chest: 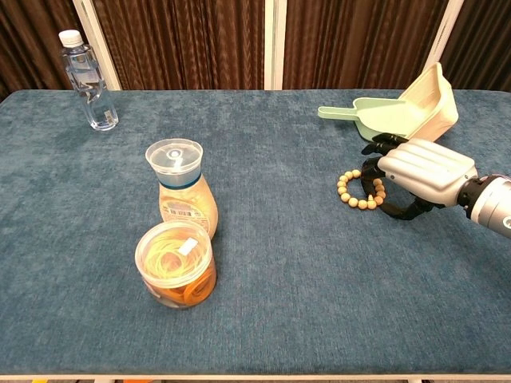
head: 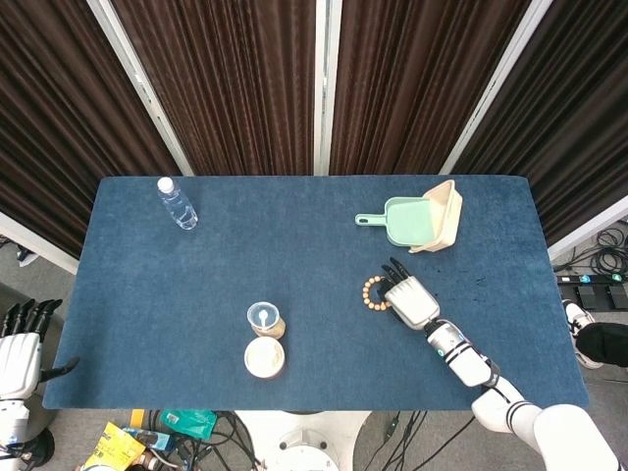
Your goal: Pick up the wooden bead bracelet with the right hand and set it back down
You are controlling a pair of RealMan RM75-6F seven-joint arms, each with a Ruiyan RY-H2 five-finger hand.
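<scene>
The wooden bead bracelet (head: 370, 292) (chest: 348, 191) lies flat on the blue table, right of centre. My right hand (head: 410, 299) (chest: 419, 169) sits low over its right side, palm down. Its dark fingertips (chest: 370, 169) reach down inside the ring and leave the beads on that side in view. The thumb curls along the cloth below the hand, apart from the fingers. The bracelet still rests on the table and I see no closed grip on it. My left hand (head: 20, 343) hangs off the table's left edge, fingers apart and holding nothing.
A green dustpan with a beige brush (head: 422, 218) (chest: 403, 108) lies just behind the right hand. A jar with a clear lid (head: 265, 319) (chest: 182, 191) and a round tub (head: 264, 357) (chest: 176, 263) stand front left. A water bottle (head: 177, 203) (chest: 88, 80) stands back left.
</scene>
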